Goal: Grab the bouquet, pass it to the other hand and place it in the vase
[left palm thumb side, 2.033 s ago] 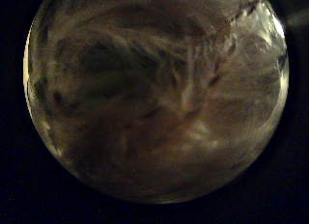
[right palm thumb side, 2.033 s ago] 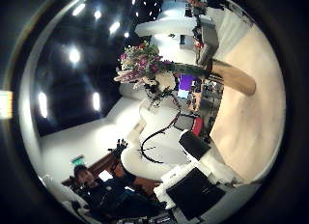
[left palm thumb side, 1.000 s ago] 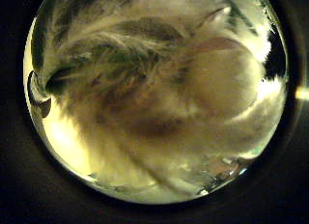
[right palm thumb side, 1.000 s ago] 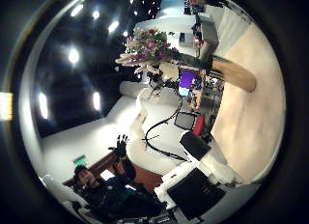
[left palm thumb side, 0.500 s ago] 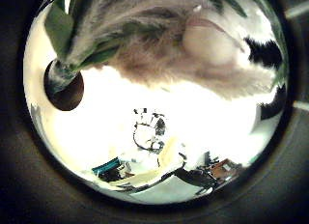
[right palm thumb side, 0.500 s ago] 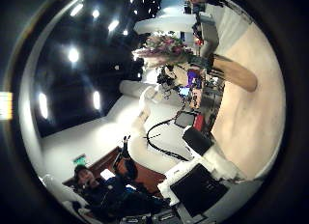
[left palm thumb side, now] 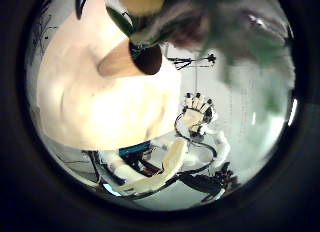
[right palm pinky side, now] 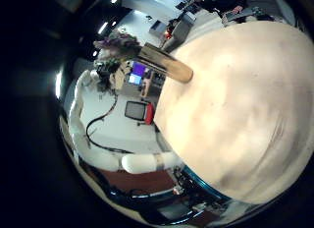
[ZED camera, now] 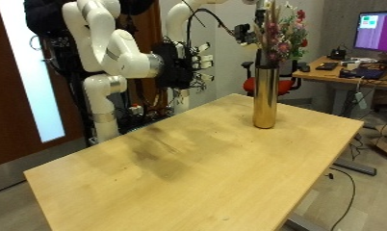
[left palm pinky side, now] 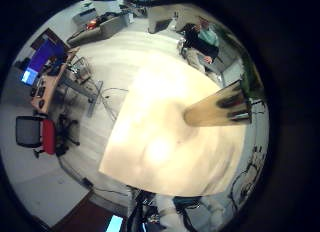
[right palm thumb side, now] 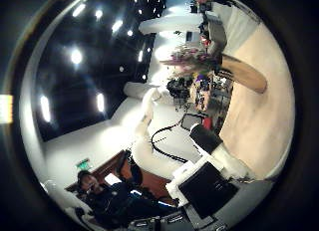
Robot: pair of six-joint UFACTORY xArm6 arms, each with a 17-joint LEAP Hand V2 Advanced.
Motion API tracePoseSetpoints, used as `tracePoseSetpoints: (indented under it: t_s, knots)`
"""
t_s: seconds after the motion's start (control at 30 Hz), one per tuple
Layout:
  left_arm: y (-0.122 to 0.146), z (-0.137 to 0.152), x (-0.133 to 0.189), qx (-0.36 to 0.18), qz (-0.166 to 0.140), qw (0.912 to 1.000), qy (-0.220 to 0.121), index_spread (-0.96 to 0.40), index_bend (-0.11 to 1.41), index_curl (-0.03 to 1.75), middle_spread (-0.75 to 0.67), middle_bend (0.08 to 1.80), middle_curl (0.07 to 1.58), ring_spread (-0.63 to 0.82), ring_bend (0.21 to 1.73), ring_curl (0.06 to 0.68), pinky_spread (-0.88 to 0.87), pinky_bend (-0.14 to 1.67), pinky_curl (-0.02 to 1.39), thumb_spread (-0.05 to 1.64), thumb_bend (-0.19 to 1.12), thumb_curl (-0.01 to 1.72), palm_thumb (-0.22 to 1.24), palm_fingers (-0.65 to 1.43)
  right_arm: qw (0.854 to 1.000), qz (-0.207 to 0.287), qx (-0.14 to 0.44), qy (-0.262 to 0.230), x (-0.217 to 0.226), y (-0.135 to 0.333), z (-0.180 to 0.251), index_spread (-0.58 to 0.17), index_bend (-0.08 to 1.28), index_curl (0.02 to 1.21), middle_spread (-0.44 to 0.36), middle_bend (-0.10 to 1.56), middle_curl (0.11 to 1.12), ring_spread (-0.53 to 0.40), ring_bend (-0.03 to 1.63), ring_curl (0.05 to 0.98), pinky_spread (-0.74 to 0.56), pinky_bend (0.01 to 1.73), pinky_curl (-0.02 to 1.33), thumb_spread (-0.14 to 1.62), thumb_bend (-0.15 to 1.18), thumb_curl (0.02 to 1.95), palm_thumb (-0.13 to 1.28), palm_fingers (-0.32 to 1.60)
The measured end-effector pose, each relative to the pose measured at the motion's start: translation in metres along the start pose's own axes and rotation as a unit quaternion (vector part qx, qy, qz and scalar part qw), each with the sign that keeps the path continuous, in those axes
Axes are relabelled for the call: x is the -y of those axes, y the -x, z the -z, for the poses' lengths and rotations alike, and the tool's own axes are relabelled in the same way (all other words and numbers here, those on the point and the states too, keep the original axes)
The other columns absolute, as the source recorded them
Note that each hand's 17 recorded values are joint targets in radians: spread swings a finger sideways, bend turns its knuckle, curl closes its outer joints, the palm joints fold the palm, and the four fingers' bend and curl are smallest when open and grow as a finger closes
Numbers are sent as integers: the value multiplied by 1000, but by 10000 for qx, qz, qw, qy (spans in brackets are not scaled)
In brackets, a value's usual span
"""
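wooden table, red chair, desk monitor

The bouquet runs off the outside view's 12 o'clock edge, and its stems are hidden inside the vase. The left robot hand above it is cut by that same edge and half behind the flowers, so how its fingers stand cannot be told. In the left thumb side palm view the bouquet is a blur.
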State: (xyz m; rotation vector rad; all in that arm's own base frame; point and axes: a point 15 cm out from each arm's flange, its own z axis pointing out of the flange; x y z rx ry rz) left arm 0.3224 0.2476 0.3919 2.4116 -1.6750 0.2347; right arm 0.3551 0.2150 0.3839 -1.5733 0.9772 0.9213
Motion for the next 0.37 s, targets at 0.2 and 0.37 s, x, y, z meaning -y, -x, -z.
tracePoseSetpoints:
  t_s: [0.2,0.37]
  knots:
    - [1,-18,-12,47,44,9994,338,-123,282,352,579,143,71,707,265,198,653,184,264,718,-41,334,188,-76,10000,-24,5,0,-2,-2,0,-491,193,338,-5,159,237,164,210,265,352,265,324,946,-25,487,804,105]
    - [22,-21,-24,-38,178,9991,376,-121,259,368,579,140,70,709,255,204,653,188,261,713,-41,336,175,-71,10000,-23,31,-1,-2,0,2,-498,190,335,-3,163,235,170,214,267,362,270,325,945,-24,488,809,101]
